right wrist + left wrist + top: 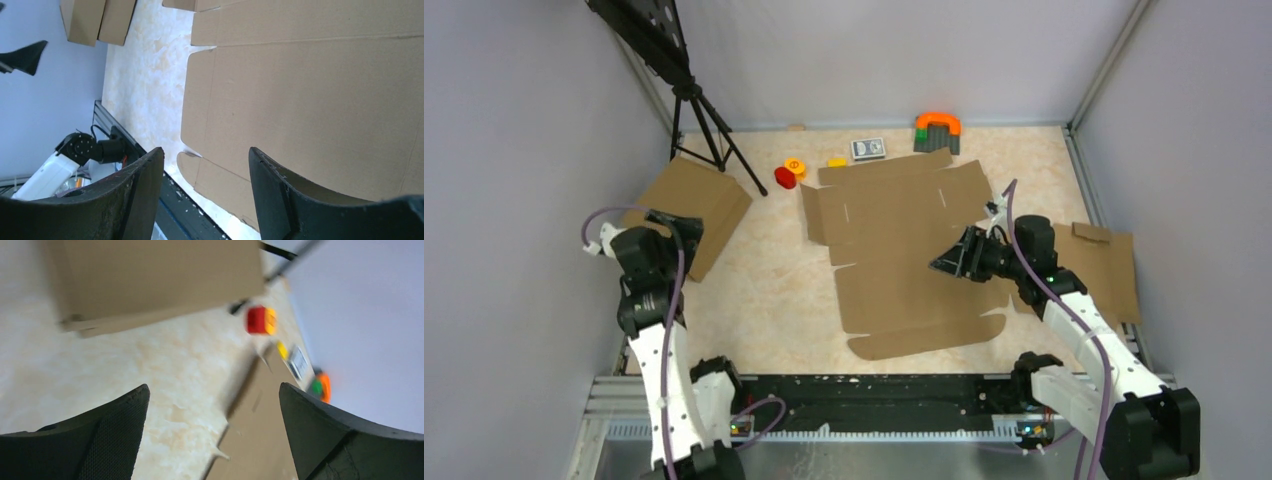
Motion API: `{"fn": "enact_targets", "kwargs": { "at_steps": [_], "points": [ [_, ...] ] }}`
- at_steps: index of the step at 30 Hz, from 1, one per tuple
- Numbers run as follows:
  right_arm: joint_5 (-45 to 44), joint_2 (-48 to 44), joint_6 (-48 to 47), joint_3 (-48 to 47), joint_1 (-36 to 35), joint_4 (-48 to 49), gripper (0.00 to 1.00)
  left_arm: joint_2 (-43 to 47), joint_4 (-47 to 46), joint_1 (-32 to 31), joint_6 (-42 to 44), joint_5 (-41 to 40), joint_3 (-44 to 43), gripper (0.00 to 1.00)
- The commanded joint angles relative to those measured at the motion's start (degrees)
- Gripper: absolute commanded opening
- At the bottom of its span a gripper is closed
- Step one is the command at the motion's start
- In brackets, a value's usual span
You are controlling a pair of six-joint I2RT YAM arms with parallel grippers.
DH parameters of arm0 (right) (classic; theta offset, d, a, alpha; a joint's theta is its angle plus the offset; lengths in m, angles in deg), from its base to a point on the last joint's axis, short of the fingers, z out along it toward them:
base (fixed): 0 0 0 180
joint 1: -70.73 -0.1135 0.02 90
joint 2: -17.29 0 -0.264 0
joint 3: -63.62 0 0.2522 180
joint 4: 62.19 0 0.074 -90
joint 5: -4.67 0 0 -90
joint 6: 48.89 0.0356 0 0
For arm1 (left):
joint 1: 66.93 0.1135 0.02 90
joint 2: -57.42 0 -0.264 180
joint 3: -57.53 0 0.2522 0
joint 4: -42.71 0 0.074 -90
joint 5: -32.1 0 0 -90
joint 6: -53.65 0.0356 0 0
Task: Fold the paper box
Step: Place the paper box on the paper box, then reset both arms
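Note:
The paper box (pixel 904 255) lies flat and unfolded in the middle of the table, a large brown sheet with flaps, slits and creases. My right gripper (pixel 944 262) hovers over its right part, pointing left. In the right wrist view the gripper (pixel 205 160) is open with nothing between its fingers, and the sheet (pixel 310 100) spreads beyond them. My left gripper (pixel 679 230) is at the far left, apart from the sheet. In the left wrist view it (pixel 214 386) stands wide open and empty, and the sheet's left edge (pixel 260 440) shows blurred ahead.
A smaller cardboard slab (pixel 699 200) lies beside the left gripper, under a black tripod (pixel 704 120). More cardboard (pixel 1109 265) lies at the right edge. Along the back are a red block (pixel 784 178), yellow pieces (pixel 795 166), a card box (pixel 868 149) and an orange-green toy (pixel 937 130).

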Motion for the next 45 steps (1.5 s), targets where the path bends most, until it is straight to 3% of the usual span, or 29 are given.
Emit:
{"fn": "enact_targets", "kwargs": {
  "at_steps": [1, 5, 8, 12, 17, 23, 26, 31, 36, 41, 45],
  "points": [
    [-2.11, -1.13, 1.24, -1.09, -0.47, 4.66, 0.63, 4.02, -8.14, -8.55, 7.62, 6.52, 1.03, 0.99],
    [-5.89, -2.38, 4.87, 0.78, -0.42, 9.7, 0.68, 3.21, -13.39, -22.01, 9.31, -2.13, 5.11, 0.99],
    [-13.34, -3.65, 2.75, 1.36, -0.5, 11.87, 0.69, 1.13, -20.76, -31.92, 15.48, -6.85, 7.48, 0.99],
    [-25.74, -5.56, -2.03, 5.15, -0.46, 21.81, 0.71, 0.11, -31.66, -38.62, 26.96, -9.6, 11.79, 0.99],
    [-36.14, -3.9, -12.73, 8.18, -0.48, 29.62, 0.74, -3.86, -45.29, -38.83, 39.42, -12.88, 18.19, 0.99],
    [-41.46, 3.27, -21.74, 10.8, 2.46, 41.57, 0.76, -14.3, -63.98, -37.3, 43.56, -22.52, 24.77, 0.99],
    [-40.54, 7.56, -24.34, 12.91, 5.45, 48.23, 0.76, -17.13, -65.03, -31.07, 42.59, -17.6, 24.27, 0.99],
    [-40.38, 16.34, -23.94, 14.43, 8.24, 56.53, 0.77, -19.68, -75.1, -22.54, 44.55, -12.78, 29.21, 0.98],
    [-37.99, 25.65, -22.69, 12.67, 9.26, 59.3, 0.76, -27.92, -84.15, -21.7, 45.62, -10.03, 30.15, 0.98],
    [-39.01, 24.15, -22.15, 14.3, 9.44, 60.31, 0.74, -29.93, -83.42, -21.66, 46.85, -10.85, 28.25, 0.96],
    [-37.92, 21.88, -25.12, 15.93, 9.4, 60.69, 0.74, -38.47, -93.15, -21.62, 47.81, -11.25, 28.88, 0.96]
  ]
}}
